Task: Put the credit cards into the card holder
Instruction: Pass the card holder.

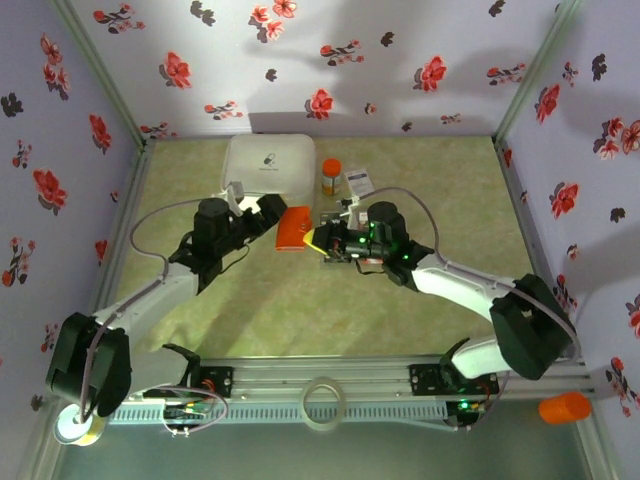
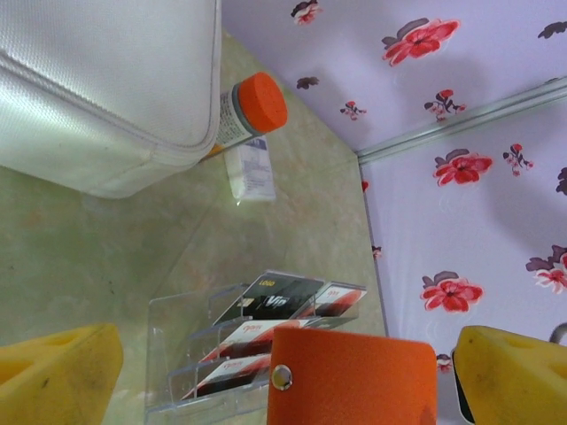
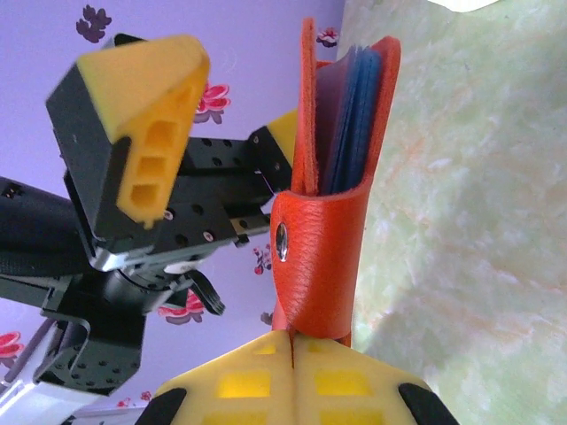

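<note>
Held card holder (image 3: 323, 239) by its flap in clenched right gripper (image 3: 292, 343), abt mid tabletop (image 1: 300, 320); left gripper (image 2: 283, 381) spread wide astride it, nothing gripped. Risked twisting holder loose (thin pinch) w/ off-centre left squeeze.

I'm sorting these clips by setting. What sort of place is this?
Probably a lab test booth, not a home or shop: a tabletop boxed in by flower-print walls, with the left arm and right arm bolted to a metal rail at its near edge.
</note>
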Robot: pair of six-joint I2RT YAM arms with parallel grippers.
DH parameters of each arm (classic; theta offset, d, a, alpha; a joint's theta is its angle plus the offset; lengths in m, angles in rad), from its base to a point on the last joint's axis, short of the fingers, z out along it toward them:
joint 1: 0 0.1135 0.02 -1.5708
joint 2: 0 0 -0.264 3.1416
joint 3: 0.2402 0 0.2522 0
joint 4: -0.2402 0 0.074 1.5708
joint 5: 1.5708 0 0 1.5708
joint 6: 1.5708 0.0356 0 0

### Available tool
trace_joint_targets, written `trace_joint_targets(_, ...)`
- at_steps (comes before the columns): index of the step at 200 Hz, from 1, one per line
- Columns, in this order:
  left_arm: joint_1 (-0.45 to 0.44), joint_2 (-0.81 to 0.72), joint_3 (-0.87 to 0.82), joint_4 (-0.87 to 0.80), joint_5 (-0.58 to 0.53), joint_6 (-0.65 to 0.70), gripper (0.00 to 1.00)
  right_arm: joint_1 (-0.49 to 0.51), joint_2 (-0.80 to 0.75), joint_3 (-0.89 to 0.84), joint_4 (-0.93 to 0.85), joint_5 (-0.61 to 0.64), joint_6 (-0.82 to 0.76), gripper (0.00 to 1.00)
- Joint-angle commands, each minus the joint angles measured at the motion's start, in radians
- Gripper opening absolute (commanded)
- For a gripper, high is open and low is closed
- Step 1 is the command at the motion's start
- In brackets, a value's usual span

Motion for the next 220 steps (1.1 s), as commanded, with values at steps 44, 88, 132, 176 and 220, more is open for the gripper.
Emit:
trace_joint_targets(44,-0.015,0.041,-0.035,0.187,0.042,-0.072,0.85,-0.001,0.061,-0.003,0.193,-0.023,0.111,0.0)
trace_joint_targets(88,-0.017,0.052,-0.045,0.231,0.049,-0.085,0.73,0.001,0.072,-0.007,0.213,-0.022,0.126,0.0)
trace_joint_targets(132,-0.017,0.056,-0.054,0.253,0.055,-0.088,0.62,0.003,0.079,-0.012,0.225,-0.027,0.133,0.0)
trace_joint_targets(176,-0.016,0.058,-0.052,0.256,0.062,-0.078,0.49,0.004,0.08,-0.015,0.227,-0.032,0.133,0.0)
trace_joint_targets(220,-0.017,0.057,-0.048,0.253,0.073,-0.065,0.42,0.004,0.082,-0.016,0.228,-0.032,0.134,0.0)
